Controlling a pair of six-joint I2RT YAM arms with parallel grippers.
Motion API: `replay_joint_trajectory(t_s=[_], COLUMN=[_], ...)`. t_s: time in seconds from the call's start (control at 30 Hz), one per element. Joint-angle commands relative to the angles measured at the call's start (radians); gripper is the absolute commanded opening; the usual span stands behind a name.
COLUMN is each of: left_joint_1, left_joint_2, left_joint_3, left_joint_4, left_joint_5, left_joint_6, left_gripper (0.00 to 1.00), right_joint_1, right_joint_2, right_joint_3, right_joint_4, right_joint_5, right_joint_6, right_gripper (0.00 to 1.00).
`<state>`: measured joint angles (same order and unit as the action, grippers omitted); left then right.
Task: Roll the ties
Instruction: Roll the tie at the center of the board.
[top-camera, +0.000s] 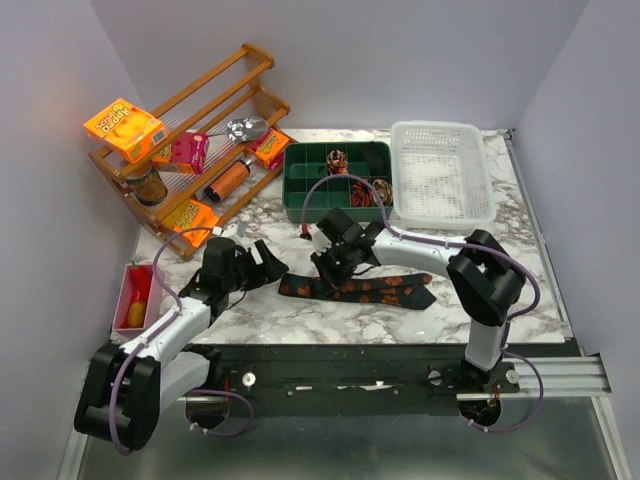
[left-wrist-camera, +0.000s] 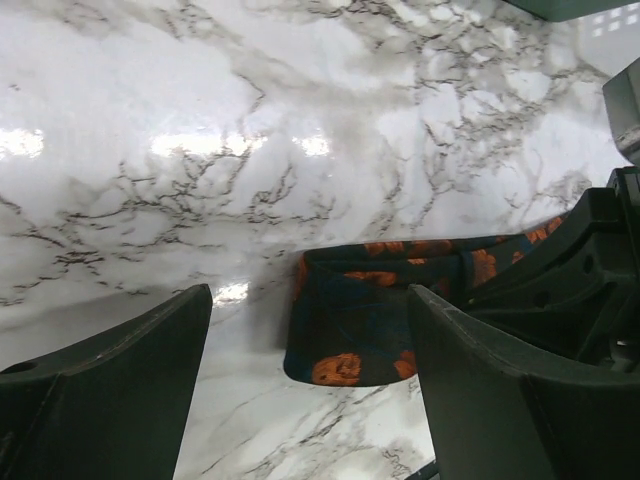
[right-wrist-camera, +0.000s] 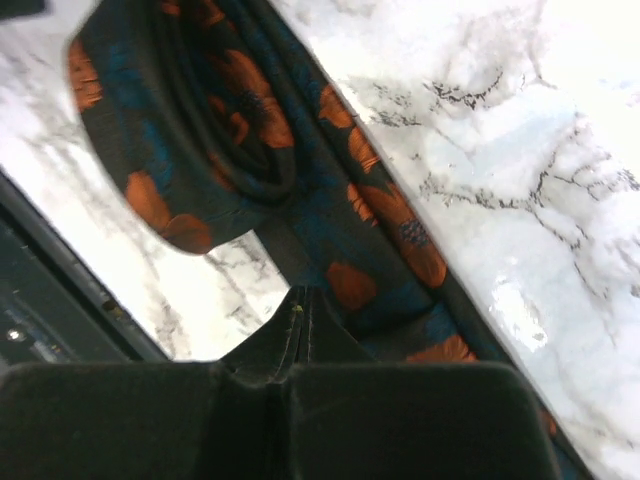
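Left tool (top-camera: 263, 257) — jaws wide apart, holding nothing, just beside the left end of the tie (top-camera: 360, 290). Tie stretched flat along the marble table (top-camera: 300, 318), left end folded over itself. Right tool (top-camera: 330, 262) — closed, tips against the tie; grip on the fabric not discernible.

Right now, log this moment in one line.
tie: flat on table, one end folded over | left fingers: open, at folded end | right fingers: shut over tie, grip unclear
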<state>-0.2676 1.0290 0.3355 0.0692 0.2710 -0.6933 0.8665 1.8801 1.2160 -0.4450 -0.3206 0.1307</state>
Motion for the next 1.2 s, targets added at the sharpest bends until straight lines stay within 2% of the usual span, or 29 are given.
replay_joint_trajectory(t_s=[0.0,0.3,0.67,0.9,1.17], left_joint_1=[0.007,0.007,0.007,0.005,0.007], left_joint_2=[-0.024,0.045,0.114,0.198,0.305], left_joint_3=[-0.024,-0.061,-0.069,-0.102,-0.154], left_joint_4=[0.063,0.193,0.274,0.357,0.541], left_joint_5=[0.059,0.091,0.131,0.211,0.249], left_joint_6=[-0.012,-0.064,-0.055,-0.072,-0.112], left_gripper=[0.88,0.88,0.86,0.78,0.68], right_joint_1=[0.003,0.005,0.003,0.003,0.003], right_joint_2=[-0.078,0.059,0.155,0.177,0.188], right_joint_3=[0.079,0.201,0.226,0.247,0.246], right_joint_4=[-0.031,-0.038,-0.038,-0.034,-0.026], right_joint_5=[-0.041,-0.124,-0.029,0.003,-0.008], right_joint_6=[-0.013,-0.014,-0.034,-0.037,-0.048], right_gripper=[0.02,0.02,0.02,0.02,0.02])
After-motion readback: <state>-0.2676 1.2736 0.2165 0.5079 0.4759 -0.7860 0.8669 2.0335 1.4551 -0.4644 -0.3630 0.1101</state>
